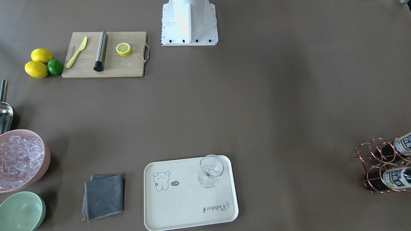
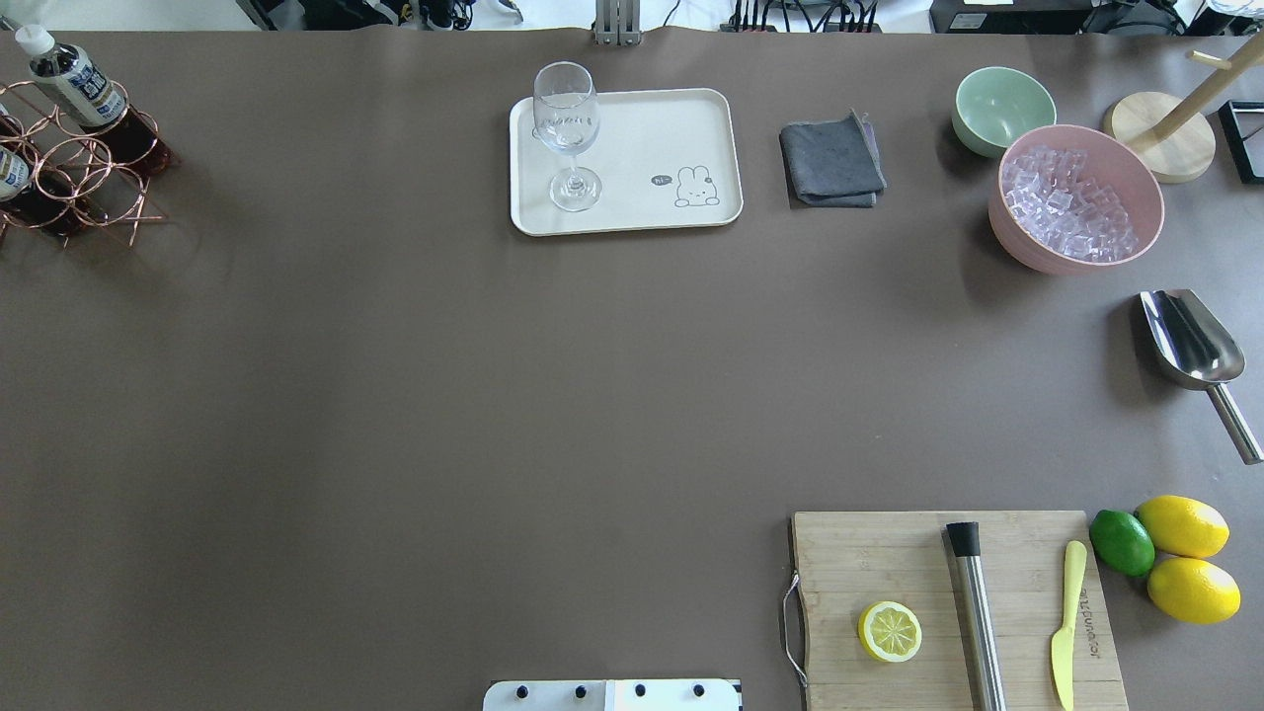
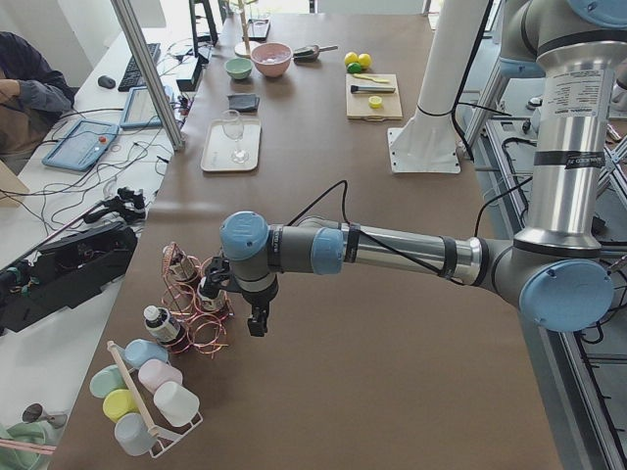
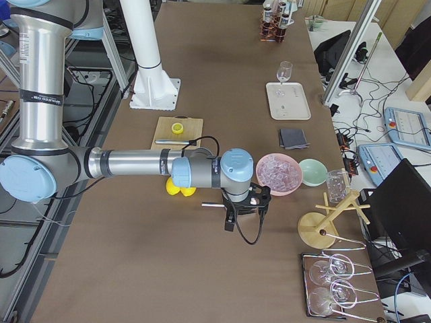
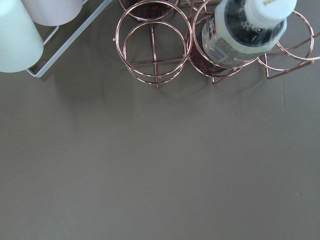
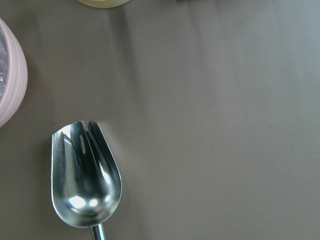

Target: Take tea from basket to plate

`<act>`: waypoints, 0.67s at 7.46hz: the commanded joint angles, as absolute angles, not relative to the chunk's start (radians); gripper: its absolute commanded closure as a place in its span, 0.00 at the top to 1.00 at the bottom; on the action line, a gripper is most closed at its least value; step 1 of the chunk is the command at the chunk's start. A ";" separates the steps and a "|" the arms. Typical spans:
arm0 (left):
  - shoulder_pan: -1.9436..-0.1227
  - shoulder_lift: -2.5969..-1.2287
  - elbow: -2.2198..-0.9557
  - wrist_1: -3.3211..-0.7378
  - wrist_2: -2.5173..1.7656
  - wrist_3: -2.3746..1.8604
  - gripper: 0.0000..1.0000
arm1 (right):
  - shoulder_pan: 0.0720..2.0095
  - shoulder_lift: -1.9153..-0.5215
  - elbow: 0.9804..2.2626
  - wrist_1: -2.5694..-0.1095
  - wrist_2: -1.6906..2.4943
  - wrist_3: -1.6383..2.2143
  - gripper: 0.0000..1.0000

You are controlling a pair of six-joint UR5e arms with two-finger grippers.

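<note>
Hanging low over the table (image 3: 392, 372) just beside the basket (image 3: 196, 311), the left hand (image 3: 259, 319) shows only from the side, so I cannot tell whether it is apart or together. The tea (image 5: 244, 30) stands upright in a basket ring near the hand, its dark-and-white label too blurred to read. Well apart lies the plate (image 1: 189, 205), printed "Rabbit", with a glass (image 1: 210, 171) standing on it.
</note>
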State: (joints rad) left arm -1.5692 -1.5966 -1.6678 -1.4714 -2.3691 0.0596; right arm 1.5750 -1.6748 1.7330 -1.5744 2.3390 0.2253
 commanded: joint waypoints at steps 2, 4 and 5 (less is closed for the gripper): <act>-1.569 -1.598 -1.666 -1.471 -2.367 0.054 0.98 | 1.574 -1.692 1.718 -1.568 2.345 0.221 1.00; -1.559 -1.589 -1.658 -1.471 -2.364 0.057 0.98 | 1.575 -1.689 1.721 -1.566 2.347 0.222 1.00; -1.557 -1.594 -1.660 -1.474 -2.338 0.058 0.98 | 1.575 -1.689 1.723 -1.566 2.350 0.224 1.00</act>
